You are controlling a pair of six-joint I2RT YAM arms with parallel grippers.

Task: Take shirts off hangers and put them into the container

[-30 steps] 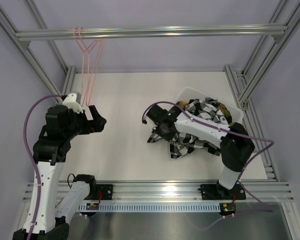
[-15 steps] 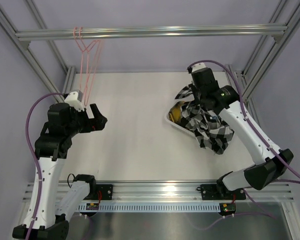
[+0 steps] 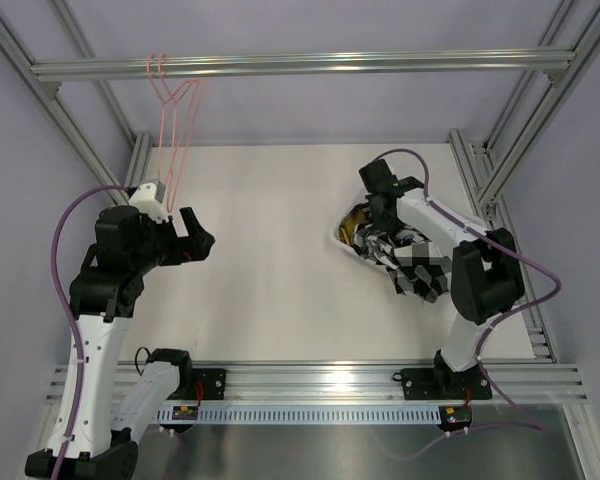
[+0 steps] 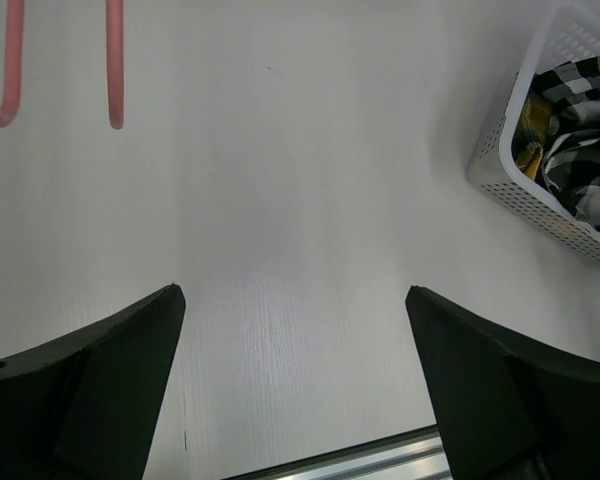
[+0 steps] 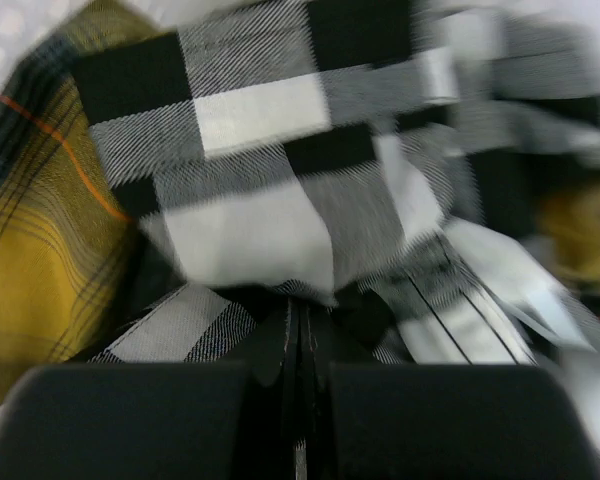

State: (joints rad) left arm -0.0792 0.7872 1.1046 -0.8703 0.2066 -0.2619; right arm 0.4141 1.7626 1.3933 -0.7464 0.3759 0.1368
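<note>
The white container (image 3: 340,238) stands at the right of the table, also seen in the left wrist view as a perforated basket (image 4: 500,165). Inside it lies the yellow-and-black shirt (image 3: 356,222) (image 5: 40,230). The black-and-white shirt (image 3: 420,268) (image 5: 250,200) is piled on top and spills over the near side. My right gripper (image 3: 380,212) (image 5: 300,305) is down in the basket, shut on a fold of the black-and-white shirt. Two bare pink hangers (image 3: 172,120) (image 4: 114,60) hang from the rail at the back left. My left gripper (image 3: 196,238) (image 4: 292,292) is open over bare table below them, holding nothing.
A grey aluminium rail (image 3: 300,64) crosses the back overhead, with frame posts (image 3: 520,130) down both sides. A slotted rail (image 3: 320,378) runs along the near table edge.
My right arm carried the black-and-white shirt from the table in front of the basket up and over it, then lowered it inside. The left arm has hardly moved.
</note>
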